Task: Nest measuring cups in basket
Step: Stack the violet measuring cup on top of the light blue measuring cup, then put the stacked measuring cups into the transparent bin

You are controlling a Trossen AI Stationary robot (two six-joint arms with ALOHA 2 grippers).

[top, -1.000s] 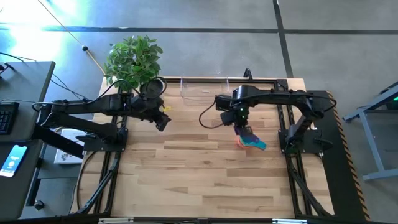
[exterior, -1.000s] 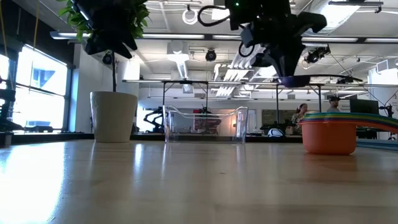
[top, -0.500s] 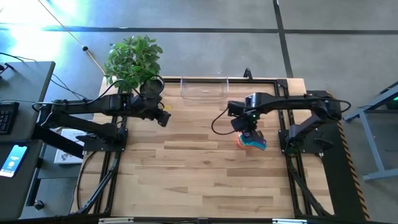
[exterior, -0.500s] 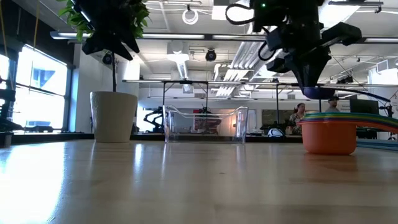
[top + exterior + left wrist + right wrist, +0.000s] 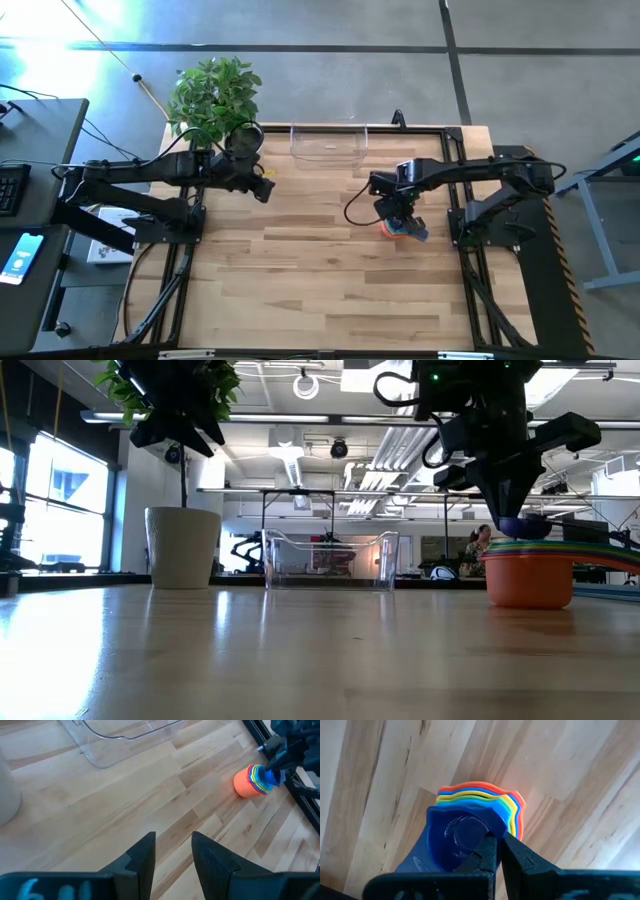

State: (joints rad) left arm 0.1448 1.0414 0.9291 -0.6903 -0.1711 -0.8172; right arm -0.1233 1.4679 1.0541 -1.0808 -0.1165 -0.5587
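A stack of nested measuring cups [image 5: 406,231], orange outermost, stands on its base on the table's right part [image 5: 530,575] [image 5: 252,780]. My right gripper [image 5: 399,213] [image 5: 512,508] points down right over it, shut on a blue cup [image 5: 457,840] [image 5: 524,526] whose bottom is at the stack's top rim. I cannot tell if the cup touches the stack. The clear basket [image 5: 328,142] [image 5: 330,560] [image 5: 115,732] stands at the far edge. My left gripper [image 5: 262,190] [image 5: 173,851] hovers open at the far left, holding nothing. My right gripper pinches the blue cup by its side wall at the rim [image 5: 496,833], one finger [image 5: 482,852] seemingly inside the bowl and one [image 5: 520,852] outside. The fingers come from above, pointing down. The cup hangs upright below them, over the stack's opening.
A white plant pot [image 5: 183,547] with a leafy plant [image 5: 215,95] stands at the far left corner, close to my left arm. Black frame rails [image 5: 455,200] run along the table's sides. Bare wood [image 5: 300,270] lies across the middle and near part.
My right gripper has carried the blue cup toward the table's right and near edges and down, from beside the stack to right above it. It has stayed shut on the cup. The stack has not moved.
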